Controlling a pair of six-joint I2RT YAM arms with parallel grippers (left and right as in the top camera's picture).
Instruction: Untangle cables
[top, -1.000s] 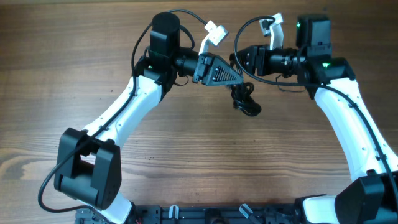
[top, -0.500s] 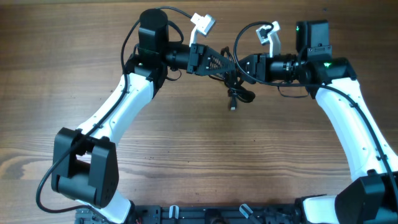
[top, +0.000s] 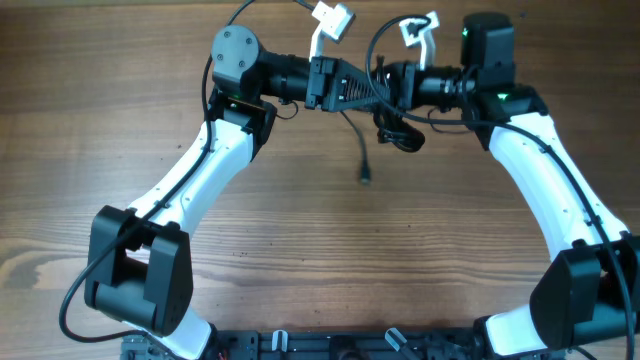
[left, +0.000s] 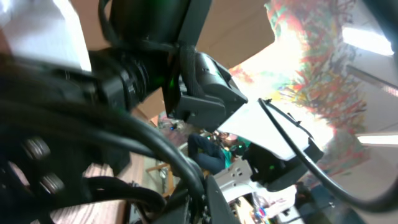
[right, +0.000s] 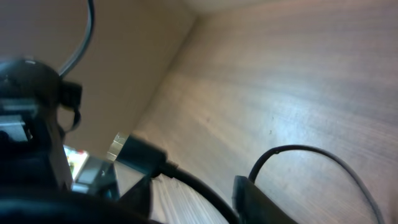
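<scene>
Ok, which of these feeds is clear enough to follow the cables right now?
Overhead: sharp and evenly lit, so the cables stand out against the table. Left wrist: dark arm parts sit too close and are blurred, and the background is blown out bright. Right wrist: soft focus throughout, with a pale glare patch on the table.

Reaches inward with left arm (top: 200, 190) and right arm (top: 545, 190), wrists at different heights and facing each other. Keeps left gripper (top: 378, 97) clamped tight, right gripper (top: 393, 80) almost tip to tip with it, jaw gap unclear.
</scene>
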